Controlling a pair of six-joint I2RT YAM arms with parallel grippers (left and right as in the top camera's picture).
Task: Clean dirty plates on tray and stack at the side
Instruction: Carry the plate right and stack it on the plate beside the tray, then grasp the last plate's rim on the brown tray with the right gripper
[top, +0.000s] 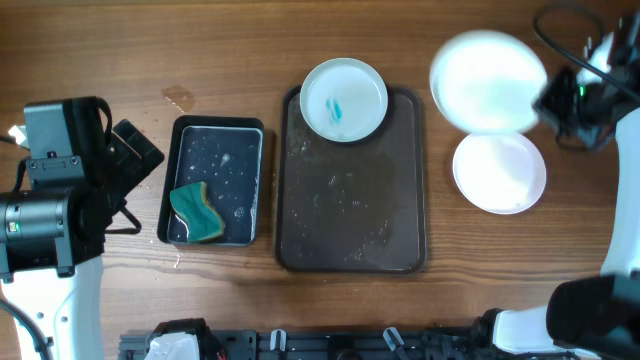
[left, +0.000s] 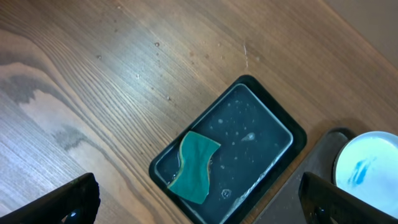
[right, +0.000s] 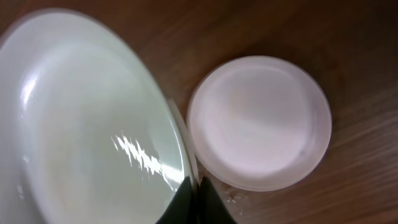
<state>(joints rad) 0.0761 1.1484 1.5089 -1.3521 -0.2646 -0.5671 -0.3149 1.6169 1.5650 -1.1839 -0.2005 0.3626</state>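
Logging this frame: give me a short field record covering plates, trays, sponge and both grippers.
dirty plate: teal smear, on brown tray, top end in overhead view
held plate: rim pinched by right gripper, right of the tray
set-down plate: on table, no smear visible
sponge: green, lying in wet black tray
left gripper: open, empty, beside black tray

**A Robot Workbench in a Laboratory**

A laboratory bench is shown, not a real kitchen. A wood-grain table (top: 230, 60) is flanked by a left arm (top: 45, 215) and a right arm (top: 625, 210), and a black equipment rail (top: 300, 350) is fixed along its near edge. Only a few kitchen things are laid out: a sponge (top: 197, 212) in a water-filled black tray (top: 218, 122), a plate (top: 344, 97) on a tray (top: 350, 220) and another on the table, with a third held by the right arm.
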